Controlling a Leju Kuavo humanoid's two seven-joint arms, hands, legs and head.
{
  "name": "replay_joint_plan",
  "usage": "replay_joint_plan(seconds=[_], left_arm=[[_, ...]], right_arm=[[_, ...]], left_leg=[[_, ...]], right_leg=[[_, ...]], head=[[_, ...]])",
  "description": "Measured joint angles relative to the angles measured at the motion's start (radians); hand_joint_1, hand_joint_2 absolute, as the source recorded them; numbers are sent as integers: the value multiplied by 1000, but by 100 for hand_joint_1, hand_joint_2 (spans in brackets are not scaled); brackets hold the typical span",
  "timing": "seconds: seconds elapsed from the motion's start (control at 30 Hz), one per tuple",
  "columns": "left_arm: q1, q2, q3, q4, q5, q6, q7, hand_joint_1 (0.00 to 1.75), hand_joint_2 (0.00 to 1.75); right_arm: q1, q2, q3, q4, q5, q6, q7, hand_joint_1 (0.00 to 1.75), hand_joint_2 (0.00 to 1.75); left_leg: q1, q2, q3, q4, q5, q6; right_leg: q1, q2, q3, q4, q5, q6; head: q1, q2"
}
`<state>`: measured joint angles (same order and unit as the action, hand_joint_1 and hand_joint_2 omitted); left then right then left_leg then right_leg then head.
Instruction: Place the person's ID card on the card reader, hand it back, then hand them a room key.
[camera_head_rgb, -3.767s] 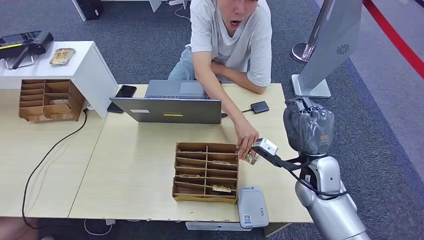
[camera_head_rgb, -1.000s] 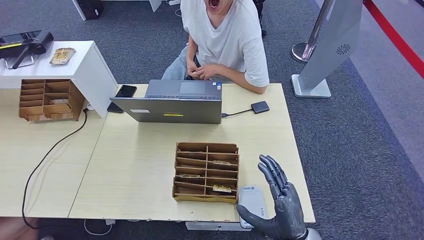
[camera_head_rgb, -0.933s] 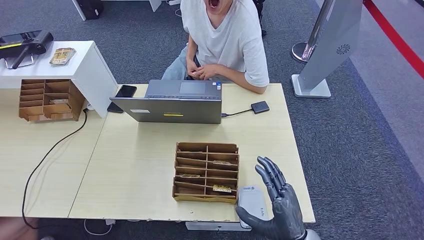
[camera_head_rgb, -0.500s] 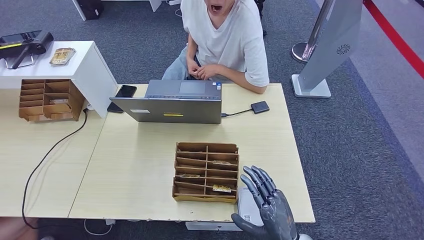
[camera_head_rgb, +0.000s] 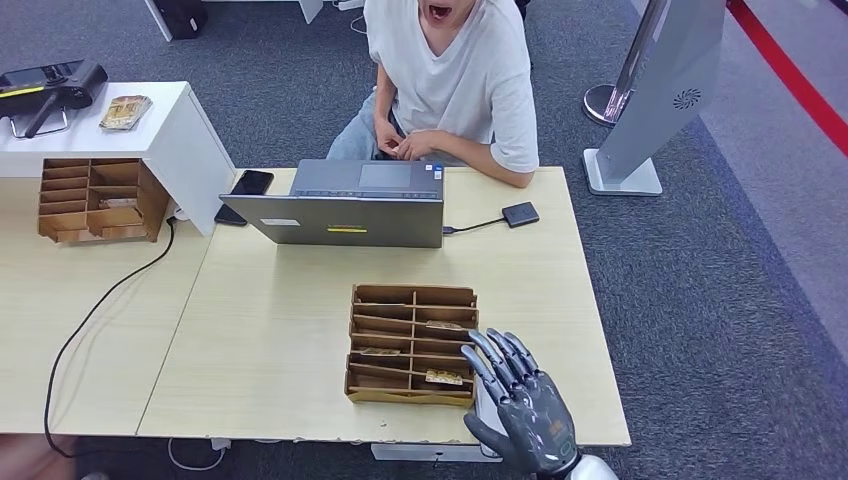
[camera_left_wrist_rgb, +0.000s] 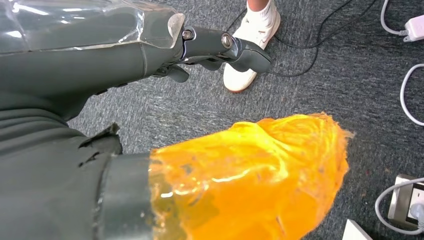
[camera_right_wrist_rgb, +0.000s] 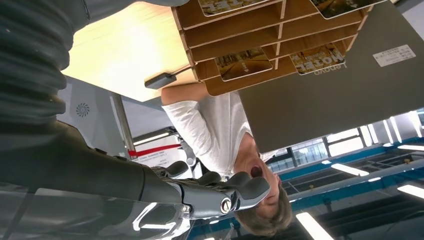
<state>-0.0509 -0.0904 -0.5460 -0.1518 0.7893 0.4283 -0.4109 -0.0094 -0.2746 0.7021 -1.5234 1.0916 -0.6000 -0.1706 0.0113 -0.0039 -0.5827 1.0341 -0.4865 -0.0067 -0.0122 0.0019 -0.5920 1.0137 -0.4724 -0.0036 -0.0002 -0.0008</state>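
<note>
Right hand over the card reader, fingers spread

Dark, glossy right hand (camera_head_rgb: 522, 412) hovers empty above the white plastic card reader (camera_head_rgb: 484, 400); beyond it, the slotted cardboard organiser (camera_head_rgb: 412, 343) holds printed room key cards (camera_head_rgb: 442, 377); farther back, a grey laptop (camera_head_rgb: 345, 205) and a seated person (camera_head_rgb: 455, 85).

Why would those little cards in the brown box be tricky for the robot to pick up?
The cards look thin and flat, so probably stiff, light and slippery. They lie deep in narrow slots of the cardboard organizer, leaving little room for the right hand's thick fingers. The box itself looks light and may slide if nudged.
</note>
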Motion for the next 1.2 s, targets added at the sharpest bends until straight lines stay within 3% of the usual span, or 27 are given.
replay_joint_plan(seconds=[0.37, 0.63, 0.77, 0.9, 1.03, 1.2], left_arm=[[0, 0, -1, 0, -1, -9, -6, 0, 0], [0, 0, -1, 0, 0, -10, -13, 0, 0], [0, 0, -1, 0, 0, -13, -17, 0, 0], [0, 0, -1, 0, 1, -14, -18, 0, 0], [0, 0, -1, 0, 1, -14, -18, 0, 0], [0, 0, -1, 0, 1, -17, -20, 0, 0]], right_arm=[[-30, 3, 18, 58, 41, 1, 51, 0, 175], [-38, 4, 30, 90, 49, 3, 60, 10, 175], [-40, 6, 39, 101, 47, 8, 64, 31, 175], [-41, 8, 45, 115, 42, 12, 66, 36, 175], [-42, 11, 49, 127, 41, 13, 66, 62, 175], [-43, 15, 54, 137, 39, 14, 66, 64, 175]], left_leg=[[0, 0, 0, 0, 0, 0], [0, 0, 0, 0, 0, 0], [0, 0, 0, 0, 0, 0], [0, 0, 0, 0, 0, 0], [0, 0, 0, 0, 0, 0], [0, 0, 0, 0, 0, 0]], right_leg=[[0, 0, 0, 0, 0, 0], [0, 0, 0, 0, 0, 0], [0, 0, 0, 0, 0, 0], [0, 0, 0, 0, 0, 0], [0, 0, 0, 0, 0, 0], [0, 0, 0, 0, 0, 0]], head=[[0, 0], [0, 0], [0, 0], [0, 0], [0, 0], [0, 0]])
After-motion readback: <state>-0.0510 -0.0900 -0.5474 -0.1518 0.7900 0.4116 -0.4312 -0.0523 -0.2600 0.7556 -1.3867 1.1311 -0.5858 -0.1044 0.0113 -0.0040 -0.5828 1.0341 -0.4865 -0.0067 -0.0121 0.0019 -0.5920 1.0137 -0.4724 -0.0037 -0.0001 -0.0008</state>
